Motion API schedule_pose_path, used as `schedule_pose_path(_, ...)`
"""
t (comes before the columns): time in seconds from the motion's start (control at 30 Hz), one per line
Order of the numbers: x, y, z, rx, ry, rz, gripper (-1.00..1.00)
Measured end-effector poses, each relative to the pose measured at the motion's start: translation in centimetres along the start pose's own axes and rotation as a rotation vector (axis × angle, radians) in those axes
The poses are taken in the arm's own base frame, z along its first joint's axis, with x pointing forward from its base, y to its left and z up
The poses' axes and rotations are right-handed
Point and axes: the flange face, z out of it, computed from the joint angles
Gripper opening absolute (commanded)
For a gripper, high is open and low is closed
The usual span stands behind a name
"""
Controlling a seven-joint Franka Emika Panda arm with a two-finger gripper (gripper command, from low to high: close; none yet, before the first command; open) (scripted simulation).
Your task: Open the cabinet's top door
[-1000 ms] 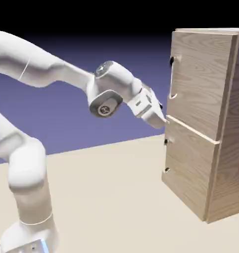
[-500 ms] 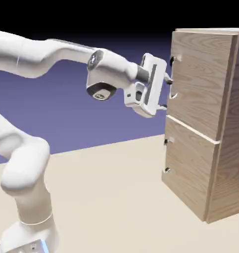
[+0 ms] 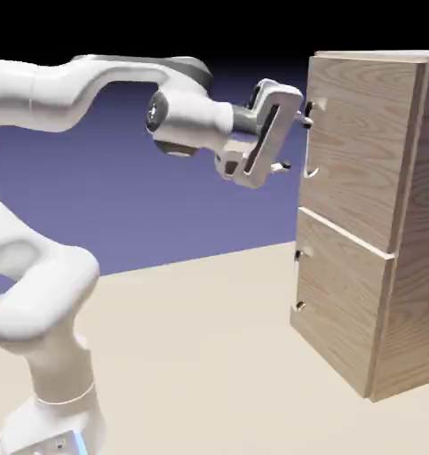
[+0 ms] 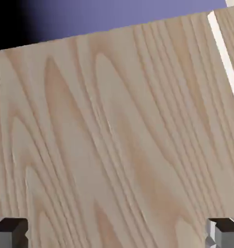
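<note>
Exterior view: the white arm (image 3: 53, 98) reaches across toward the exterior view's right, and its tool (image 3: 296, 144) is near the front of the cabinet (image 3: 351, 222), a tall box of light wood grain standing on the pale counter (image 3: 191, 355). The tool is spread wide, its two fingers well apart, one higher and one lower, with the hand tilted between them. The upper finger is close to the upper end of the top door's handle (image 3: 309, 142), a slim upright bar; whether they touch, I cannot tell. The lower finger ends just to the exterior view's left of the bar. The top door (image 3: 360, 142) is the upper panel on the cabinet's front and lies closed. Below it, across a bright narrow gap, is the bottom door (image 3: 340, 289), also closed, with its own handle (image 3: 297, 281) near the same edge.

Hand view: wood grain fills most of the frame, with a strip of blue-violet backdrop (image 4: 123, 17) along the top and black at the upper left. A bright line slants down the right side. Both grey fingertips (image 4: 10, 233) show at the bottom edge, far apart, with only wood grain seen between them.
</note>
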Motion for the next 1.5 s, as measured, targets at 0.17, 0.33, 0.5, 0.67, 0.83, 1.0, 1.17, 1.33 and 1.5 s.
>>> schedule_pose_path(0.17, -0.4, 1.7, 0.4, 0.015, -0.057, 0.233, 0.00)
schedule_pose_path(0.33, -0.7, 3.7, 1.2, 0.017, -0.112, 0.464, 0.00)
schedule_pose_path(0.5, -0.7, 6.1, 2.3, 0.009, -0.165, 0.694, 0.00)
schedule_pose_path(0.67, -0.5, 8.6, 3.8, -0.009, -0.212, 0.925, 0.00)
schedule_pose_path(0.83, -0.2, 11.1, 5.3, -0.031, -0.249, 1.133, 0.00)
schedule_pose_path(1.0, -1.0, 10.8, 9.0, -0.030, -0.249, 1.131, 0.00)
schedule_pose_path(1.17, -1.1, 10.4, 9.8, -0.048, -0.246, 1.131, -1.00)
schedule_pose_path(1.33, -0.3, 9.5, 8.1, -0.121, -0.229, 1.122, -1.00)
schedule_pose_path(1.5, 0.3, 8.8, 6.9, -0.174, -0.217, 1.112, -1.00)
